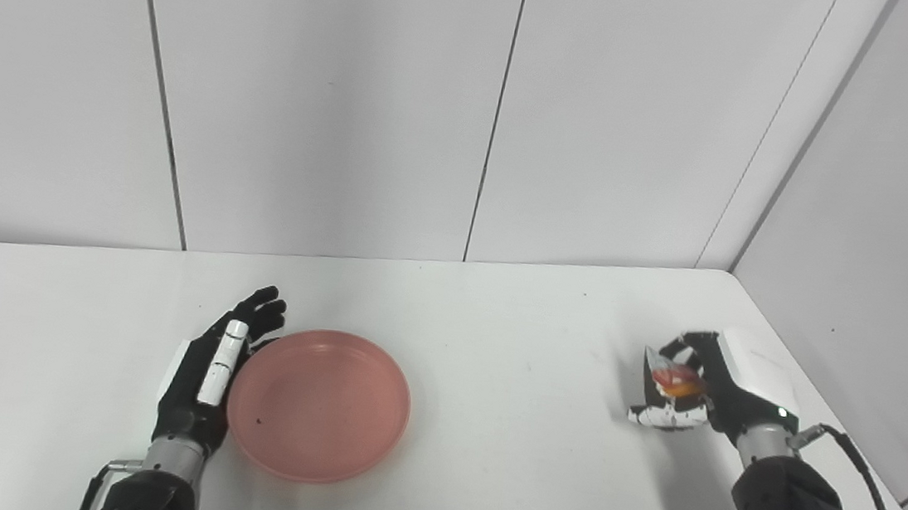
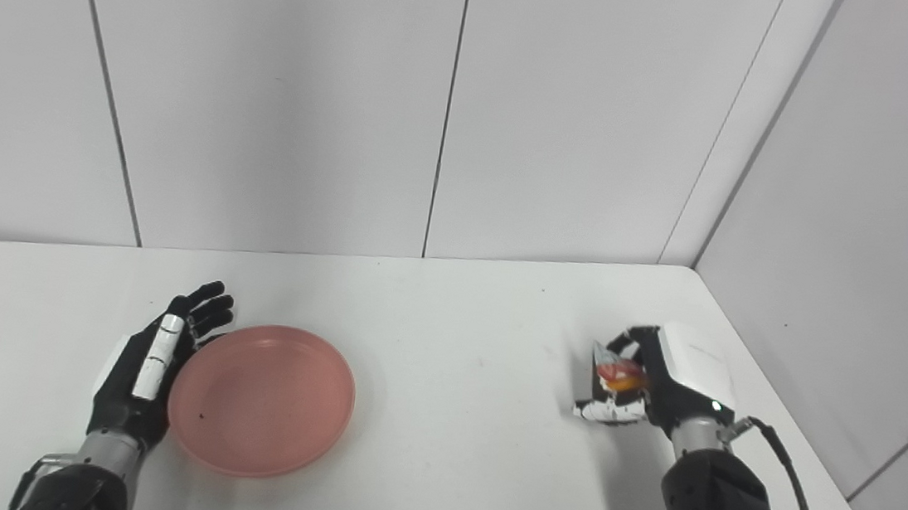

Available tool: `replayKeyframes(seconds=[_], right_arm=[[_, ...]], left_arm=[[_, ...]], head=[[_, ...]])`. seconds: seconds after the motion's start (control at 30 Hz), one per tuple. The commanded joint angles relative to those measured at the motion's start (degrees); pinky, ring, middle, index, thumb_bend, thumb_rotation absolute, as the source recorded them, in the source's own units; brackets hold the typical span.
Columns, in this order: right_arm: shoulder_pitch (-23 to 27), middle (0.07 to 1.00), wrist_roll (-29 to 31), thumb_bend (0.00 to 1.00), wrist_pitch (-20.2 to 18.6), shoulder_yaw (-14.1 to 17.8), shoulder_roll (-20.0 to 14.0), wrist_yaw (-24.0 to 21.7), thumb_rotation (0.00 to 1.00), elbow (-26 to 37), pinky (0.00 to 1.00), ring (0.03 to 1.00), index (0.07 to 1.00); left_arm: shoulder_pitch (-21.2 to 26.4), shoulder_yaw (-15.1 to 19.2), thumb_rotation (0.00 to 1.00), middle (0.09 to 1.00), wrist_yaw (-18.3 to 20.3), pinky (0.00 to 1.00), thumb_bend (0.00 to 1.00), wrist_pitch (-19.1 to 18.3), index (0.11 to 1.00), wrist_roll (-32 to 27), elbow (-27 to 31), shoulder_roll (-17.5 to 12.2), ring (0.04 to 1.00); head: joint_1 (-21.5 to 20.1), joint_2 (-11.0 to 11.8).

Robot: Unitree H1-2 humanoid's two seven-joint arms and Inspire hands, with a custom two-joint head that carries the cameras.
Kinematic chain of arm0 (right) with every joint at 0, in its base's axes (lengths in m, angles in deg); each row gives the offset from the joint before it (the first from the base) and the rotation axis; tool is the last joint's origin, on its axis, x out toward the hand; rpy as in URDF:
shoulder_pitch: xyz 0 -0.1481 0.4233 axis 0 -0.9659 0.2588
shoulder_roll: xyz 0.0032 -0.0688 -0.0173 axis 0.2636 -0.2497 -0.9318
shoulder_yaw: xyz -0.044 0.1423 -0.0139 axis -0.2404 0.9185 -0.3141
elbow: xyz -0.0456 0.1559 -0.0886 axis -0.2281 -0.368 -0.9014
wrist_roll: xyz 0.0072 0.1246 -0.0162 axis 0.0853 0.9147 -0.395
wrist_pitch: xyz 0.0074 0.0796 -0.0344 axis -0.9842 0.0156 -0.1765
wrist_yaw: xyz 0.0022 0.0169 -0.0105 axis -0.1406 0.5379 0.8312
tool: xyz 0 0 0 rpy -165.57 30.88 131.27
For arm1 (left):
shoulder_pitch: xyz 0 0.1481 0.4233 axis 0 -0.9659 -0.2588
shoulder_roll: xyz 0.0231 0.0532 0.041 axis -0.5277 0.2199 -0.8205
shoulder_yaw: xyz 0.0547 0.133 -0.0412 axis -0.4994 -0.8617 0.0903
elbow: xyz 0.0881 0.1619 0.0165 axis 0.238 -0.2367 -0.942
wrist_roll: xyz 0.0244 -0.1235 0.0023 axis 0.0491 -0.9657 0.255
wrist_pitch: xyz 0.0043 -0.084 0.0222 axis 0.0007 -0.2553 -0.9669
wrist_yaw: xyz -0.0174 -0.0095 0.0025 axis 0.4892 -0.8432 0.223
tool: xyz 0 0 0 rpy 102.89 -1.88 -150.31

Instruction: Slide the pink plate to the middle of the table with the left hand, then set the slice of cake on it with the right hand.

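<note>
A round pink plate lies empty on the white table, a little left of its middle. My left hand stands on its side along the plate's left rim, fingers partly curled and touching the edge, holding nothing. Near the right edge of the table, my right hand is shut on the slice of cake, a small red and orange wedge that shows between fingers and thumb. The hand and cake sit just above the tabletop, well to the right of the plate.
White wall panels stand close behind the table, and another wall runs along its right side. A black cable trails from the right wrist. The table's right edge lies just beyond the right hand.
</note>
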State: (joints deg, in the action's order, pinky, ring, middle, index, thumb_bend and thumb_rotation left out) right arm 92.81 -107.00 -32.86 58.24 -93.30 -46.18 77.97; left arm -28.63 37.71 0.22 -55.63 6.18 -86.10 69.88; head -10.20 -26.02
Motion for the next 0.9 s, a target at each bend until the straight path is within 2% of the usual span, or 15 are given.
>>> replayKeyframes(seconds=[0.0, 0.17, 0.33, 0.43, 0.6, 0.87], right_arm=[[3.54, 0.335, -0.68, 0.52, 0.15, 1.11, -1.14, -0.07, 0.15, 4.10, 0.19, 0.247, 0.493], [6.76, 0.328, -2.80, 0.52, -0.69, -0.71, -0.08, -3.50, 0.14, 8.64, 0.15, 0.226, 0.492], [9.62, 0.329, -4.73, 0.52, -1.85, -2.10, 2.68, -5.67, 0.13, 9.30, 0.15, 0.227, 0.491], [11.23, 0.318, -3.92, 0.52, 0.53, -3.16, 3.50, -5.81, 0.13, 7.33, 0.15, 0.217, 0.491], [12.95, 0.364, -3.28, 0.52, 3.96, -4.57, 3.67, -5.04, 0.14, 4.14, 0.20, 0.269, 0.491], [15.93, 0.379, -1.96, 0.52, 8.56, -7.70, 5.61, -5.32, 0.14, -0.24, 0.21, 0.278, 0.492]], left_arm=[[-1.43, -0.45, 0.87, 0.820, -0.38, 0.78, 0.74, -2.36, 0.767, 0.64, -3.21, 0.77, 0.844], [-1.20, -0.89, 0.88, 0.822, -1.14, 0.76, 0.71, -2.43, 0.772, 1.68, -3.44, 1.10, 0.842], [-1.15, -1.30, 0.89, 0.831, -1.13, 0.78, 0.71, -2.19, 0.771, 2.18, -3.81, 1.51, 0.852], [-1.03, -1.80, 0.90, 0.841, -1.29, 0.78, 0.71, -1.56, 0.780, 2.91, -4.58, 1.86, 0.860], [-0.52, -2.16, 0.90, 0.834, -2.13, 0.77, 0.72, -1.20, 0.768, 3.68, -5.97, 2.77, 0.851], [0.49, -2.63, 0.91, 0.832, -3.37, 0.76, 0.74, 0.25, 0.768, 4.73, -8.40, 4.16, 0.847]], head=[[0.69, 0.01], [1.88, 0.06], [4.58, 0.18], [6.57, 0.27], [8.65, 0.58], [11.97, 0.98]])
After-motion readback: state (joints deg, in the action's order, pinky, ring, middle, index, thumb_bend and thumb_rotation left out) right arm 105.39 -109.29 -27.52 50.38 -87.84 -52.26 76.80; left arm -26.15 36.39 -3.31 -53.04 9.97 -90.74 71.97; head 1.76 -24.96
